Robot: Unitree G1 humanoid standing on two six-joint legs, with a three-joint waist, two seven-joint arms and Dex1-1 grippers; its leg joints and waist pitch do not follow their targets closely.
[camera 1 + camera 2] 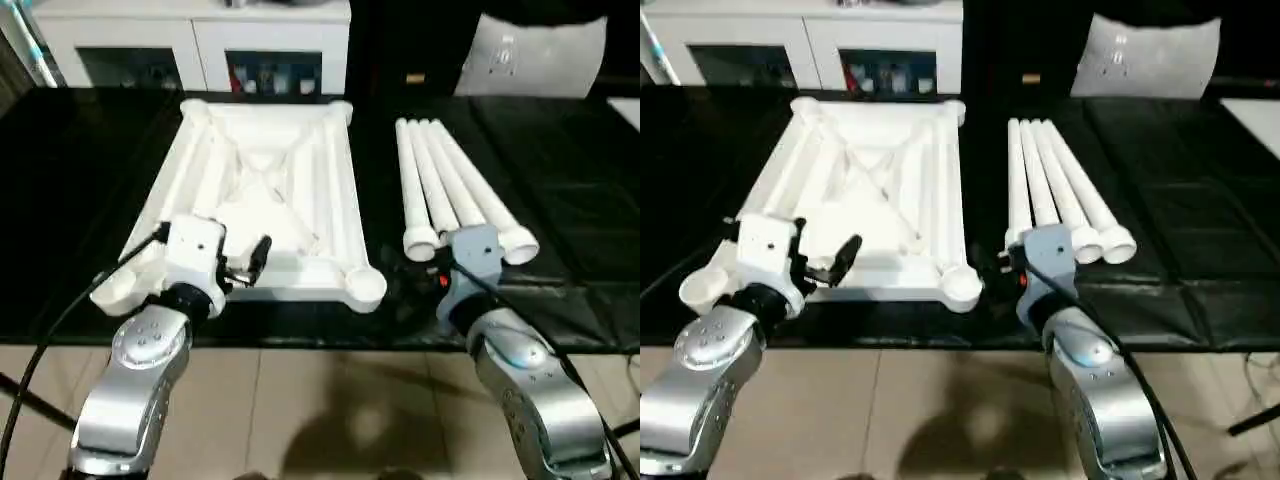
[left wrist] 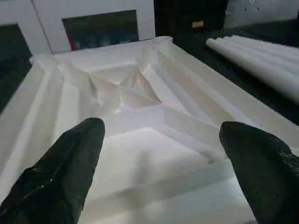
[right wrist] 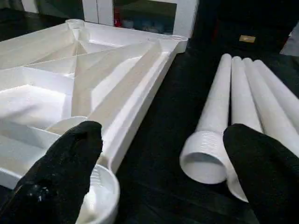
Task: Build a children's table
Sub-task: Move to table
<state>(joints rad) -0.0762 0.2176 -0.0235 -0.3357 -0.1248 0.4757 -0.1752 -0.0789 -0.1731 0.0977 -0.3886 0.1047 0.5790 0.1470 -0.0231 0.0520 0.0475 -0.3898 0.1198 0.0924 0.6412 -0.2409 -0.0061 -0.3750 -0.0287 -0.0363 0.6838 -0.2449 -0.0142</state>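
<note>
The white table top [image 1: 300, 150] lies upside down on the black surface, its X ribs and round corner sockets facing up. Several long white legs [image 1: 450, 185] lie side by side to its right, threaded ends [image 3: 204, 158] toward me. My left gripper [image 2: 161, 135] hovers open over the top's near edge, nothing between its black fingers [image 2: 70, 158]. My right gripper [image 3: 163, 135] is open and low, between the near right corner socket [image 1: 365, 285] and the closest leg's end, holding nothing.
The black surface [image 1: 80, 170] ends just in front of me, with tiled floor [image 1: 340, 410] below. A white cabinet [image 1: 190, 40] stands behind it and a pale cushion [image 1: 545, 55] lies at the back right. A black cable [image 1: 60, 320] trails from my left wrist.
</note>
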